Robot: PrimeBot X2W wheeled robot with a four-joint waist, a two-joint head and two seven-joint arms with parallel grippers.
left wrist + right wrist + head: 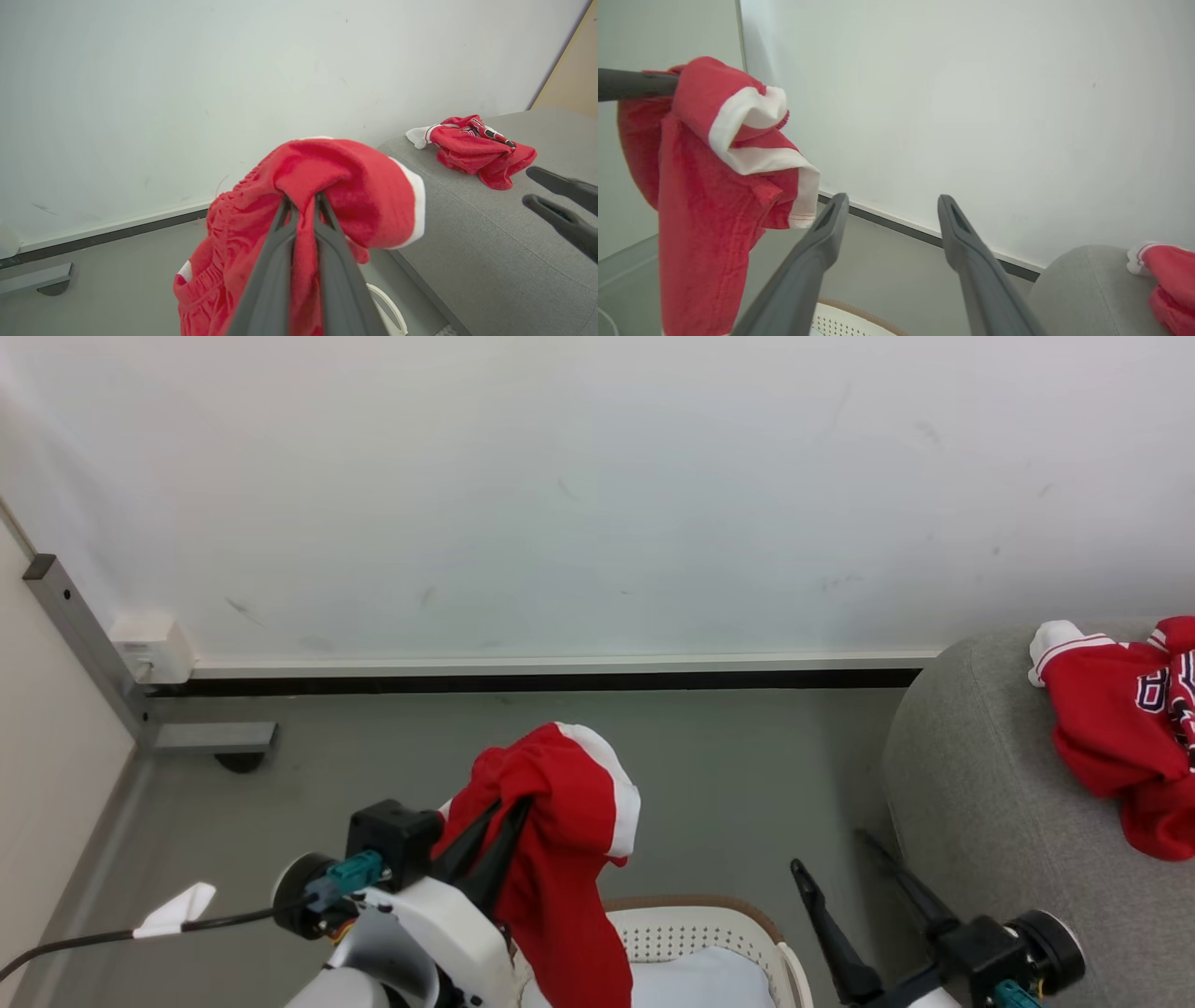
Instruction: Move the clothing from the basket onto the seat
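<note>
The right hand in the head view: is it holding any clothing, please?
No, the right hand stands open with nothing between its fingers, while the left hand grips the hanging red garment.

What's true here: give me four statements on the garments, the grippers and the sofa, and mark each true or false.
1. The left gripper is shut on a red garment. True.
2. The right gripper grips a garment too. False: it is open and holds nothing.
3. A second garment, red with white trim, lies on the sofa. True.
4. The red garment in the left gripper rests on the sofa. False: it hangs from the gripper, apart from the sofa.
</note>
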